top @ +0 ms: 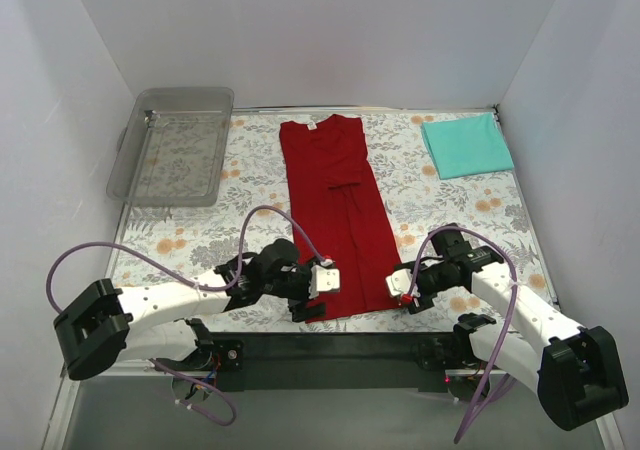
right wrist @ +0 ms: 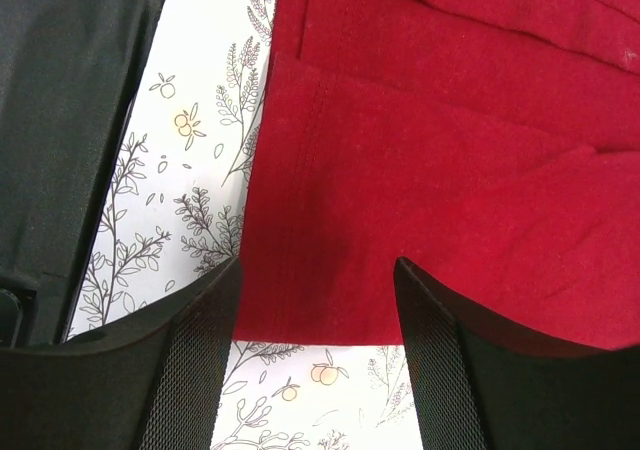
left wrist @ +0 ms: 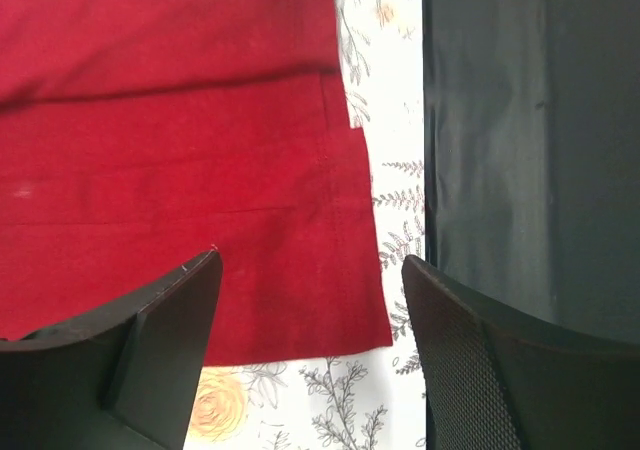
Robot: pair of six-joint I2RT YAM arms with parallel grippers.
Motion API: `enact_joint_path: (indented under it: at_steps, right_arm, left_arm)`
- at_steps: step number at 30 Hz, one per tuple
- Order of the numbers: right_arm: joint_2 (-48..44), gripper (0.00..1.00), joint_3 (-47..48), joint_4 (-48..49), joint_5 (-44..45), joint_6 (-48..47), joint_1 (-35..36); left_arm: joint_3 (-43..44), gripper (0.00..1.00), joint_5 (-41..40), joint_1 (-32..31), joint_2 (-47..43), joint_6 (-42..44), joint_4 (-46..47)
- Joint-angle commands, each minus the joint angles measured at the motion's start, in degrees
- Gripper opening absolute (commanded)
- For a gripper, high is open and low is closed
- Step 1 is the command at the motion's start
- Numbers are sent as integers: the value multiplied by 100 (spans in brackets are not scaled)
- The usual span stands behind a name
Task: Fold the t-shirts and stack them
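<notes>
On the floral tabletop [top: 440, 210], seen from above, I log the following.

Item 1: dark red t-shirt [top: 335, 210], centre of frame. Its sides are folded in to make a long strip, with the collar toward the top edge and the hem toward the bottom edge.

Item 2: teal t-shirt [top: 467, 145], upper right. It is a flat folded rectangle, well apart from the red one.

Item 3: left claw [top: 312, 302], lower centre, at the hem corner on the frame's left. In its wrist view the jaws stand apart, released, and the corner lies flat between the fingers.

Item 4: right claw [top: 402, 292], lower centre, at the opposite hem corner. The jaws are likewise apart with nothing pinched, and the hem edge runs between them.

Step, as I judge it: the crosswise fold of the red shirt, hem to collar. Next I need both claws to clench on their corners together, then lift and carry the hem evenly toward the top of the frame, or the strip skews. Stacking with the teal shirt comes after.
</notes>
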Motion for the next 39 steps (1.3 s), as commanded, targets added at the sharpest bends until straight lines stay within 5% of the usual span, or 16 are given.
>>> enact_joint_path:
  at_steps: [1,10,28,39]
  right_arm:
    - [-68,57,-68,225,-33,137,68]
    - [-104,55,-296,444,46,190,103]
    - [-77,49,-446,656,239,348,120]
    - [-182,45,-473,638,310,436,120]
  left_arm:
    - [65,66,-398,-340,363,201,236]
    - [-120,63,-732,-745,760,158,367]
    - [-445,27,-1892,-1088,1270,193,754]
    - [-550,7,-1884,-1211,1042,61,886]
